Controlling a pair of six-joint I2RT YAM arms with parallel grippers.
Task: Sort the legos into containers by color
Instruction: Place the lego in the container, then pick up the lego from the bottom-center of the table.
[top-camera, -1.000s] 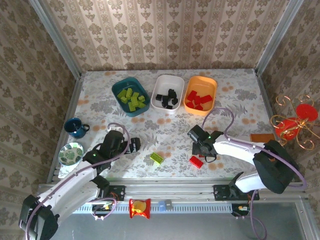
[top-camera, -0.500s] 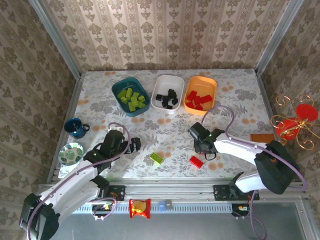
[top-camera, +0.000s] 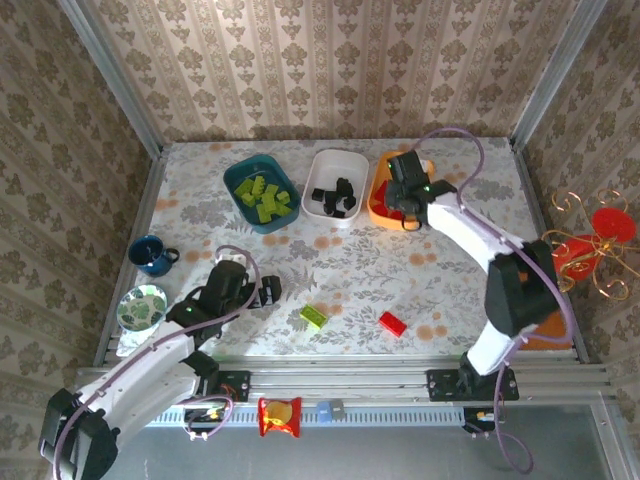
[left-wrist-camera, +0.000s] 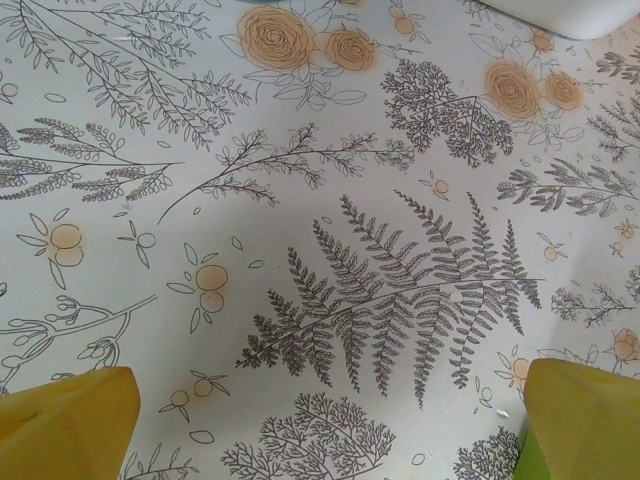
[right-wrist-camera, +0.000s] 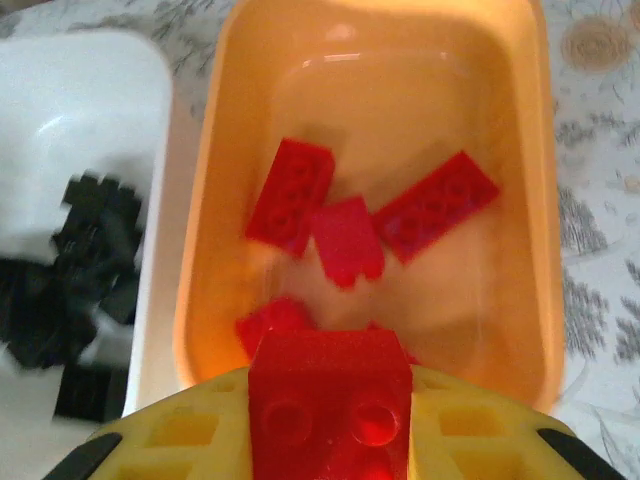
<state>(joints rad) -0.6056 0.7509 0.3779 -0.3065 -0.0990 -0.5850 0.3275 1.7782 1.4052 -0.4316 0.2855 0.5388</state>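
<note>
Right tool (right-wrist-camera: 328, 425), clamping one red brick (right-wrist-camera: 330, 380), swung above the orange tray (right-wrist-camera: 200, 250); left tool (left-wrist-camera: 322, 420) gapes wide.

Item: left tool (left-wrist-camera: 325, 425). Two yellow fingers (left-wrist-camera: 65, 420) enter at the lower corners of the frame, one at each side, set wide apart with nothing between them. A green brick on the desk peeks out from behind the right-hand fingertip.

Item: desk (left-wrist-camera: 300, 100). Pale cloth printed with grey ferns and branching sprigs, orange roses and small orange berries. A large fern frond lies across the middle, between the two fingers. Paired roses sit near the top centre and upper right.

Item: pale rounded rim (left-wrist-camera: 560, 8). Top right corner, cropped by the frame, resting on the desk; what it belongs to cannot be told.
</note>
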